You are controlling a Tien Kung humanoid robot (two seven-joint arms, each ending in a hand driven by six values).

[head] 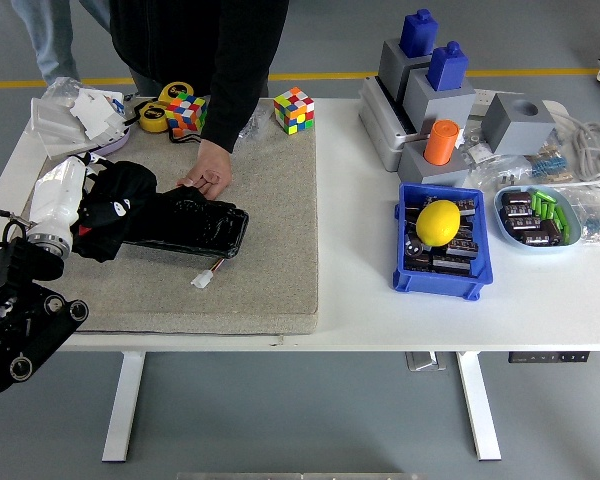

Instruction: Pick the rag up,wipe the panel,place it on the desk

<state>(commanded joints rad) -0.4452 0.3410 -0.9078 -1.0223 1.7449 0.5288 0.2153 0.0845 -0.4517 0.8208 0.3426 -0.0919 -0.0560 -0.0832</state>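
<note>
- The crumpled black cloth rag [115, 205] lies bunched over the left end of the glossy black rectangular panel [185, 225], pressed there by the robot's left hand [80, 200]; that is where a wiping pass would sit.
- The left hand's fingers are buried in the cloth and appear clenched on the rag, though the fingers themselves are mostly hidden by it; the white forearm section [55, 195] angles in from the lower left.
- The panel lies flat on the grey felt mat [270, 260], probably so the soft surface keeps it from sliding or scratching; a small white connector [202, 279] on short wires trails from its near edge.
- A person in a dark sleeve stands at the far side and rests one hand [208, 178] on the panel's far edge, seemingly to steady it against the push of the wipe.
- The mat covers the left half of the white table [360, 300], keeping the work apart from the clutter.
- Well apart to the right stand a blue plastic bin [435, 275] holding a yellow lemon-shaped object [439, 222], and grey blocks with blue and orange caps [430, 90].
- Two colourful puzzle cubes [293, 109] sit near the mat's far edge.
- The right hand is out of view.
- My judgement: wiping is in progress; setting the rag down is still to come.
</note>
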